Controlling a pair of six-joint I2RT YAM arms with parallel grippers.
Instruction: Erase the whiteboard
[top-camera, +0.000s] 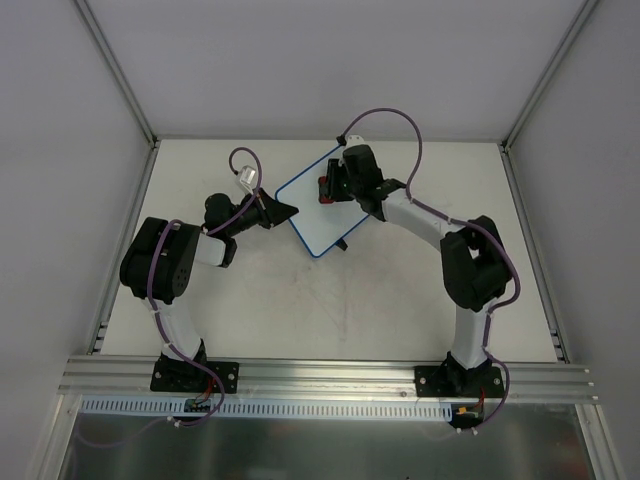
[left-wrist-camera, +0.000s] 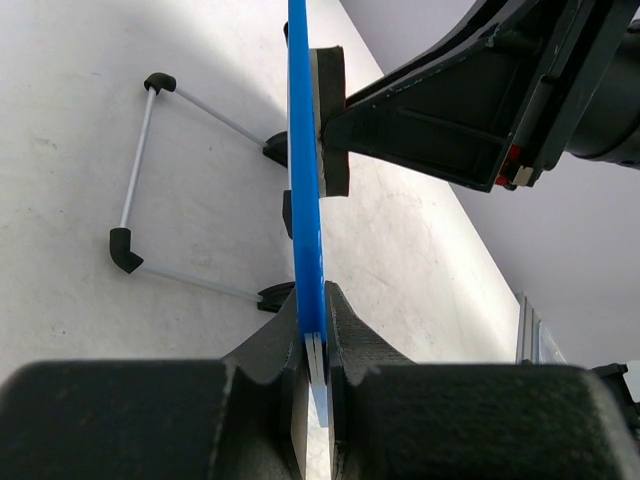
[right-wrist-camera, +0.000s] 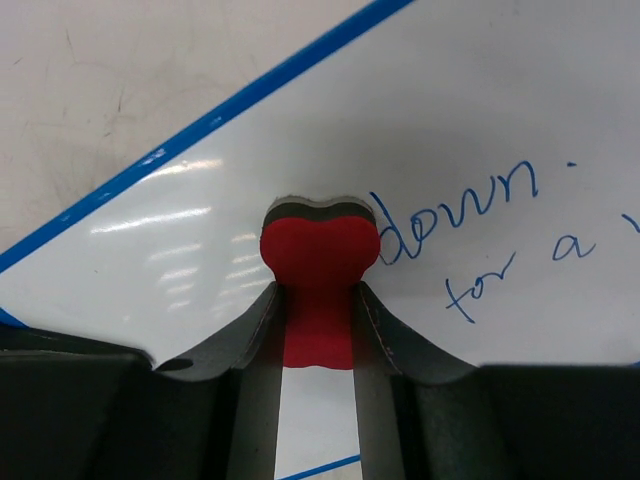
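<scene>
The matte white table (top-camera: 330, 300) carries both arms. The whiteboard (top-camera: 308, 208), a small flat white rectangle with a thin blue rim and rounded corners, sits over the far middle of the table and is turned diagonally.

The black left gripper (top-camera: 286, 211) is clamped on the board's left edge. In the left wrist view its fingers (left-wrist-camera: 345, 335) pinch the blue rim (left-wrist-camera: 303, 200), which is seen edge-on.

The black right gripper (top-camera: 330, 188) reaches over the board from the right. It is closed tight on the eraser (right-wrist-camera: 318, 255), a small red bone-shaped block with a dark felt layer. That felt side (left-wrist-camera: 331, 120) presses flat against the board's face.

A thin wire stand (left-wrist-camera: 135, 170) with black corner caps juts from the board's back side over the table.

Blue handwriting (right-wrist-camera: 455, 215) reading "down" and "for a" lies just right of the eraser.
</scene>
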